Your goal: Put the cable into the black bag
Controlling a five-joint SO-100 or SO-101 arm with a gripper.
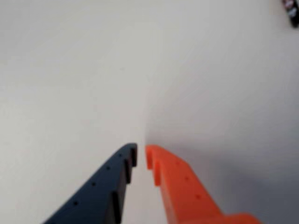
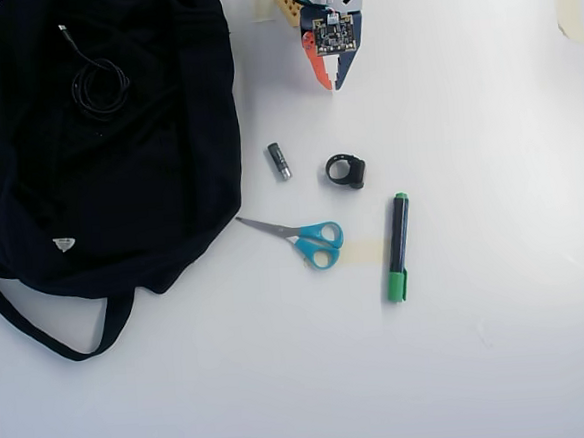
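Note:
In the overhead view the black bag (image 2: 119, 181) lies flat at the left, its strap looping toward the bottom left. The cable (image 2: 99, 88), thin, black and coiled, rests on the bag's dark fabric near its top; whether it is inside the opening I cannot tell. My gripper (image 2: 330, 81) sits at the top centre, well right of the bag, pointing down the picture. In the wrist view its blue and orange fingers meet over bare white table with only a sliver between the tips, so my gripper (image 1: 141, 151) is shut and holds nothing.
On the white table right of the bag lie a small battery (image 2: 280, 162), a black ring-shaped clip (image 2: 346, 171), blue-handled scissors (image 2: 309, 240) and a green marker (image 2: 397, 247). A dark object (image 1: 292, 11) shows at the wrist view's top right corner.

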